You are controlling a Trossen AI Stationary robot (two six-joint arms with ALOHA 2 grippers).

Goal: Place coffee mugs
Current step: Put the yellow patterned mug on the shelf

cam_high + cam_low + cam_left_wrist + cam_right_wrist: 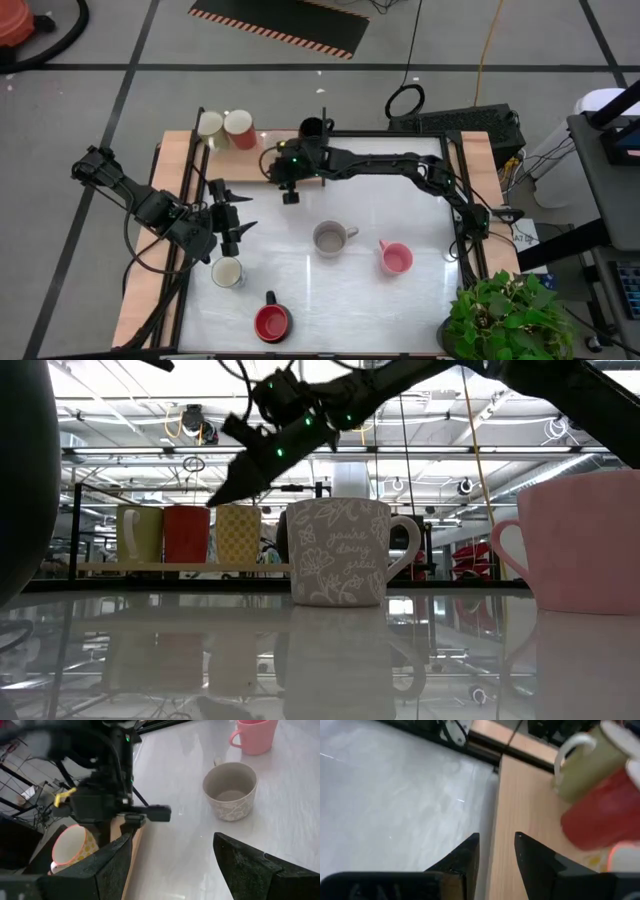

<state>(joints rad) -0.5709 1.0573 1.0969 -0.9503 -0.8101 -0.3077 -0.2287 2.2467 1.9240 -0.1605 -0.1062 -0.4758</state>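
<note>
Three mugs stand on their bases on the wooden strip at the table's far left: an olive-green one [210,125], a dark pink-red one [239,128] and a tan patterned one [238,532] [72,847]. The black mug [312,128] stands farther right at the far edge. On the white table are the grey mug [330,238], pink mug [395,258], white mug [228,272] and red mug [271,322]. My right gripper [291,195] [496,845] is closing, empty, above the strip's near edge, just beside the tan mug. My left gripper [232,225] [175,865] is open and empty, above the table near the white mug.
A black frame rail [455,180] borders the table, with wooden strips on the left [175,200] and right sides. A potted plant [505,315] stands at the near right corner. Open white surface lies between the grey mug and the far strip.
</note>
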